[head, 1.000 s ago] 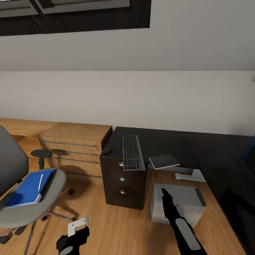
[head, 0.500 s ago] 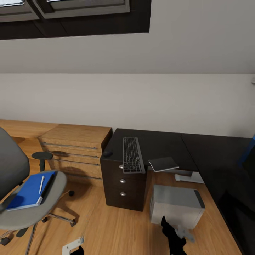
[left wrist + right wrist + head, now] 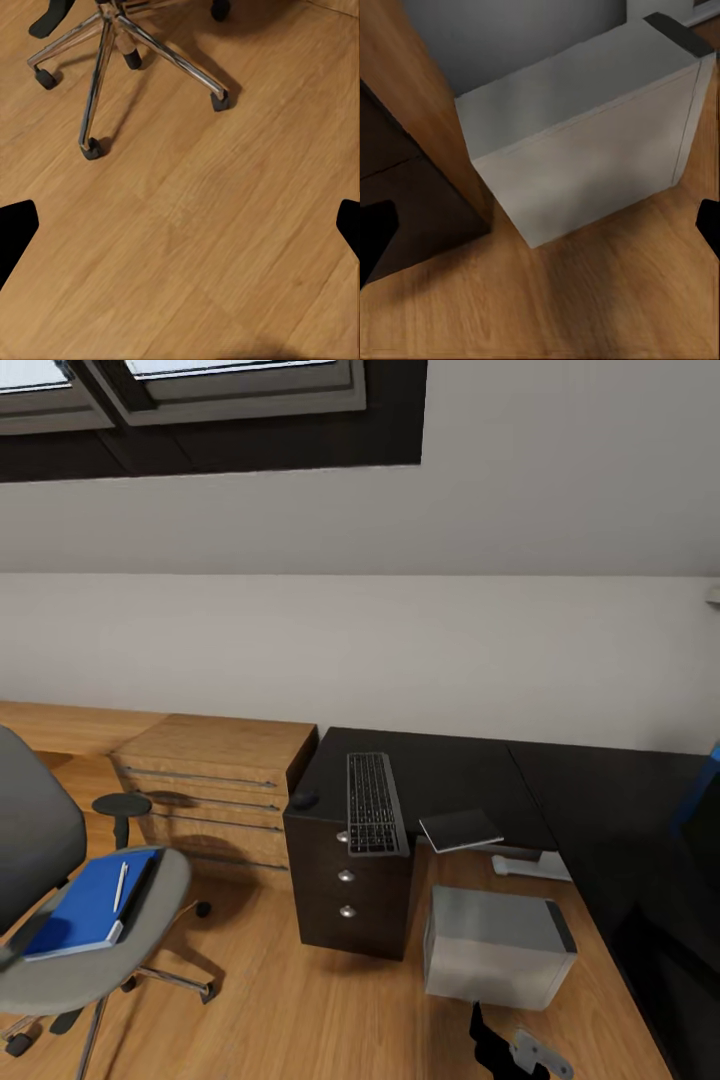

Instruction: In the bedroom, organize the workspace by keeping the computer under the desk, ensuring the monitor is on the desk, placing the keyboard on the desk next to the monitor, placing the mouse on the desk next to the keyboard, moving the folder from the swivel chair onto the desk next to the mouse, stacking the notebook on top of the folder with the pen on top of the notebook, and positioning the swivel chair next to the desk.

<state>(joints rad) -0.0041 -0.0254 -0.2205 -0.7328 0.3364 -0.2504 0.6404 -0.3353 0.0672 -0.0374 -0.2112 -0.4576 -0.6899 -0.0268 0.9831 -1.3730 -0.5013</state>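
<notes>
The grey swivel chair (image 3: 45, 920) stands at the left on the wood floor. The blue folder (image 3: 80, 908) lies on its seat, and the white pen (image 3: 120, 887) lies on the folder. On the black desk (image 3: 600, 800) the keyboard (image 3: 372, 803) lies over the drawer unit (image 3: 345, 890). The dark mouse (image 3: 304, 798) is to its left. A thin grey notebook (image 3: 460, 828) overhangs the desk edge. The grey computer (image 3: 497, 945) (image 3: 585, 157) stands on the floor beside the drawers. My right gripper (image 3: 540, 229) hangs open near it. My left gripper (image 3: 180, 225) is open over the floor by the chair's chrome base (image 3: 112, 60). The monitor is partly in view at the right edge.
An oak dresser (image 3: 215, 780) adjoins the drawer unit, with the swivel chair's black armrest in front of it. The desk's white pedestal foot (image 3: 530, 863) sits behind the computer. A blue panel (image 3: 705, 780) edges the desk at the right. My right arm (image 3: 492, 1042) shows at the bottom edge.
Both arms have dropped: the right arm sank to the picture's bottom edge and the left one left the head view. The head view tilted slightly upward.
</notes>
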